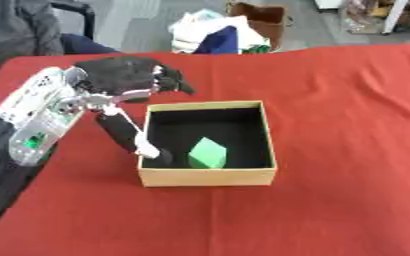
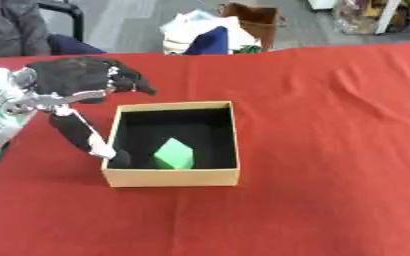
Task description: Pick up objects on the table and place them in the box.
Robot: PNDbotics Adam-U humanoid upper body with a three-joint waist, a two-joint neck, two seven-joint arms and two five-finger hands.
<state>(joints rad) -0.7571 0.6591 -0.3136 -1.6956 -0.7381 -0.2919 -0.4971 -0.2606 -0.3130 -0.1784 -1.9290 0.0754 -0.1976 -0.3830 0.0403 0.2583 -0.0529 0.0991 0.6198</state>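
Showing the robot's left hand (image 1: 125,75) poised at the left wall of the box (image 1: 207,178), which stands on the bench (image 1: 348,125). The hand enters from the view's left on a silver-and-white forearm; its black palm lies above and just behind the box's rear left corner. The upper fingers are bent and close on nothing, while the long thumb (image 1: 130,132), black with a pale strip along it, reaches down along the left wall, its tip at the rim near the front left corner. Whether the tip touches the rim cannot be told. The hand pinches no object.

The green block (image 1: 208,153), the only task object in view, lies inside the box on its floor, towards the front and slightly left of centre, just right of the thumb tip and apart from it. It is a small solid with flat faces and sharp edges, bright green and matt, resting flat on one face and turned askew to the box.

The box is rectangular and open-topped, with tan cardboard walls and a black lining on floor and inner sides. It holds nothing but the block.

The bench is covered by a red cloth, smooth around the box and showing soft creases towards the far right. Beyond the far edge, on the floor, lie a brown paper bag (image 1: 265,22) and a heap of white and dark blue fabric (image 1: 213,35). The right hand appears in neither view.
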